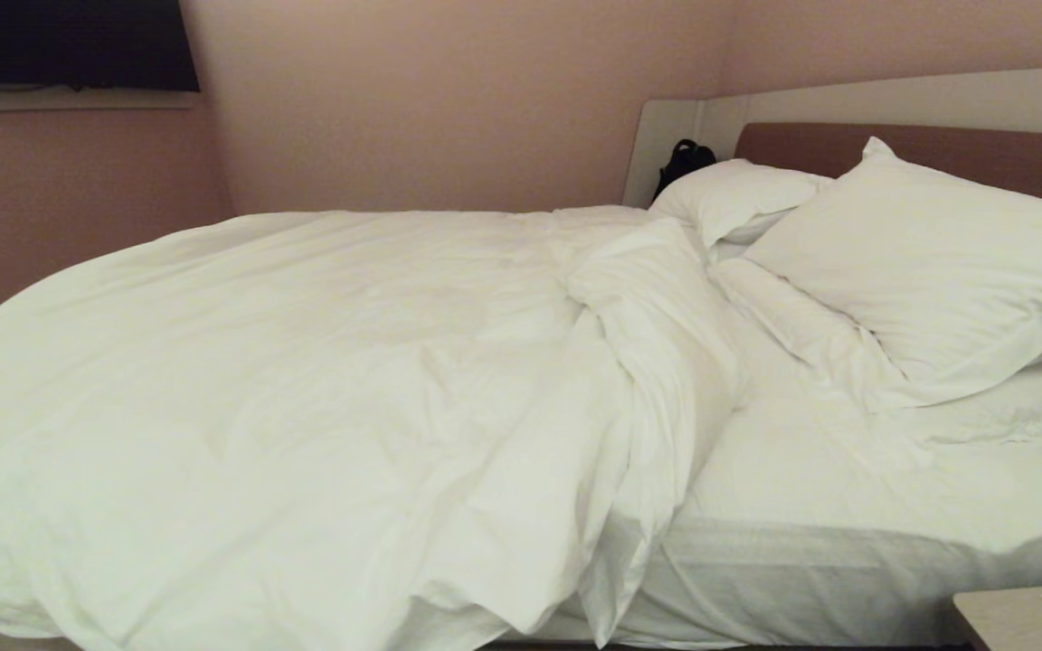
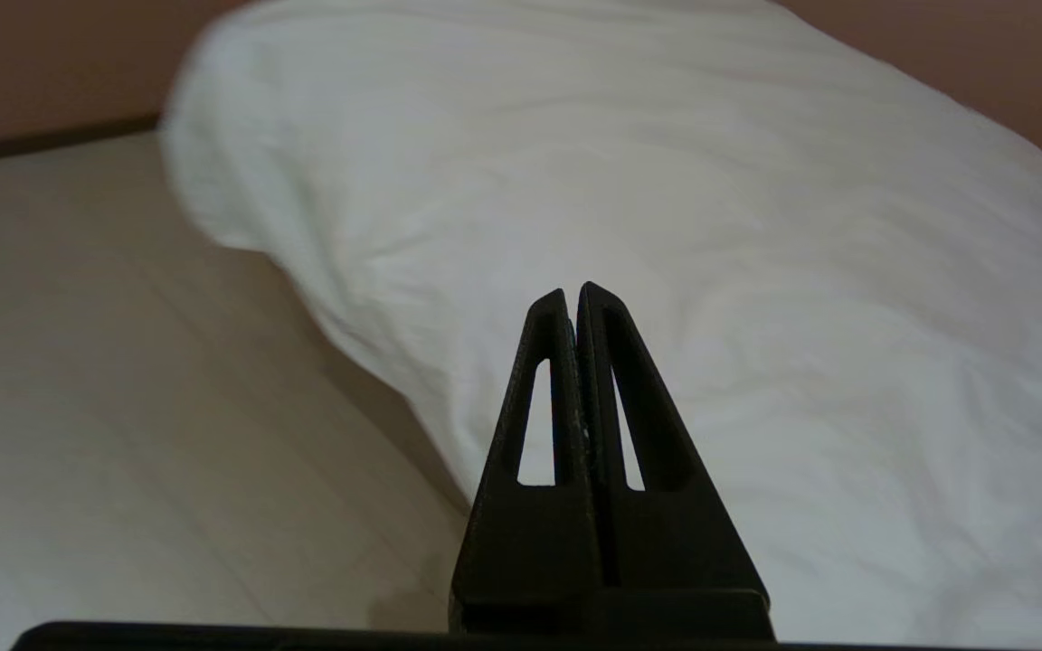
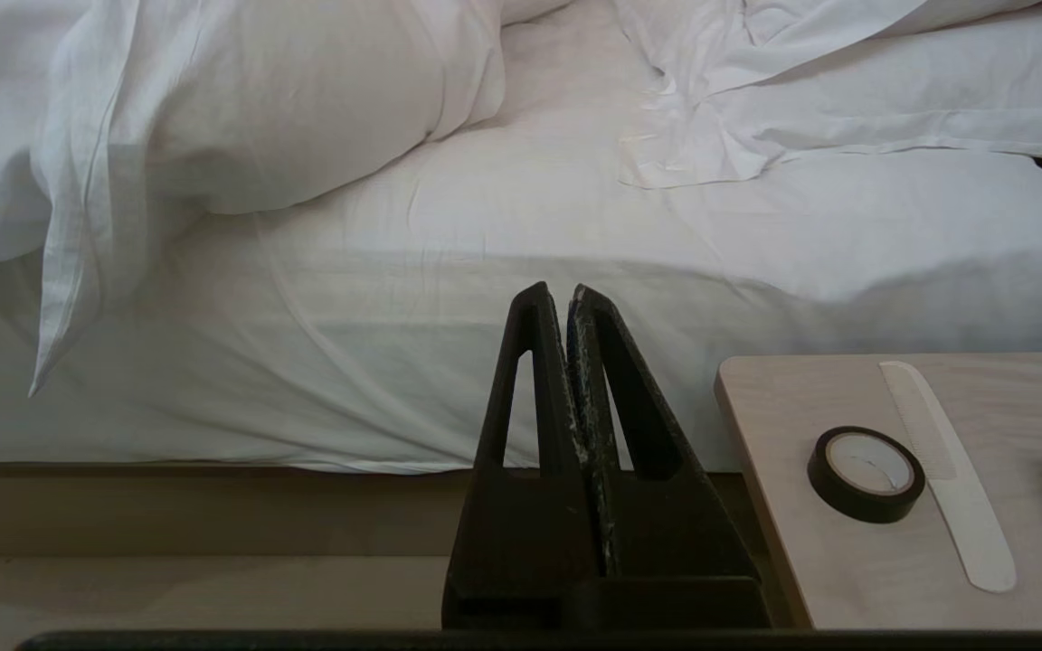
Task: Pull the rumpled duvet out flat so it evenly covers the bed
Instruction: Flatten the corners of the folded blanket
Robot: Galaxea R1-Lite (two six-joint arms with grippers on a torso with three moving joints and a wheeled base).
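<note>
Bedroom: bed (image 1: 847, 561), pillows (image 1: 937, 271), headboard (image 1: 892, 99)

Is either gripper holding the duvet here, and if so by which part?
Neither. The left gripper is shut on nothing beside the duvet, and the right gripper is shut and empty too.

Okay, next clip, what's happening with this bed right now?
A two-armed robot faces a bed it is meant to make. The duvet lies rumpled across the bed, its top edge folded back, leaving the sheet below the pillows bare. Nothing is gripped: the left gripper is beside the duvet's overhang with jaws shut on nothing, and the right gripper sits shut near the bedside table.
</note>
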